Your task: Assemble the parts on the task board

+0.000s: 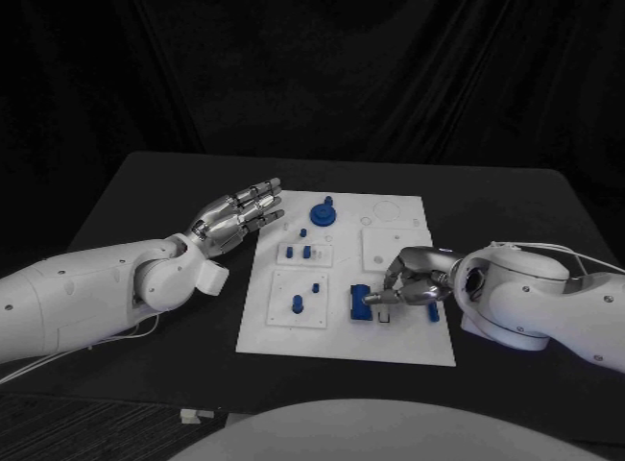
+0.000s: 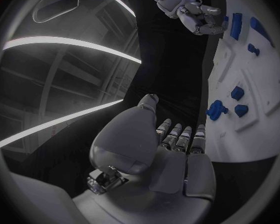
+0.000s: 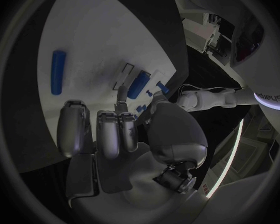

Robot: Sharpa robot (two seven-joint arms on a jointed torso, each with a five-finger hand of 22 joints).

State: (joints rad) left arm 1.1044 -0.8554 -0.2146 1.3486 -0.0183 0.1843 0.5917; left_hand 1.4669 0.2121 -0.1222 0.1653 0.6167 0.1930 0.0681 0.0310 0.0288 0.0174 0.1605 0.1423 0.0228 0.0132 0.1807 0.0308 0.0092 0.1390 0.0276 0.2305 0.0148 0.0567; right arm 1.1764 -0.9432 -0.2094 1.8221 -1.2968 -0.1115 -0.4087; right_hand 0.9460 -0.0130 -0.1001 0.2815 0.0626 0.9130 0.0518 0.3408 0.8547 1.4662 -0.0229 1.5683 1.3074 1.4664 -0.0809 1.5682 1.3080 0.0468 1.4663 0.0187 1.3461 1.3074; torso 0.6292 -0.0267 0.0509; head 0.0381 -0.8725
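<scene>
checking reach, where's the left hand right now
In the head view the left hand hovers open beside the task board's far left corner.

Dim scene against black drapes and matte black table point(image 1: 146, 192); brightest element flat white rectangular task board point(image 1: 347, 279), evenly lit from above, no hard glare. Soft highlights on silver many-fingered left hand point(image 1: 239, 216) and glossy white arm shells. Small blue plastic parts point(image 1: 361, 303) crisp in head view. Wrist views heavily fisheyed: straight edges bowed, dark vignette at rim, bright curved light streaks, near palms slightly soft.
</scene>
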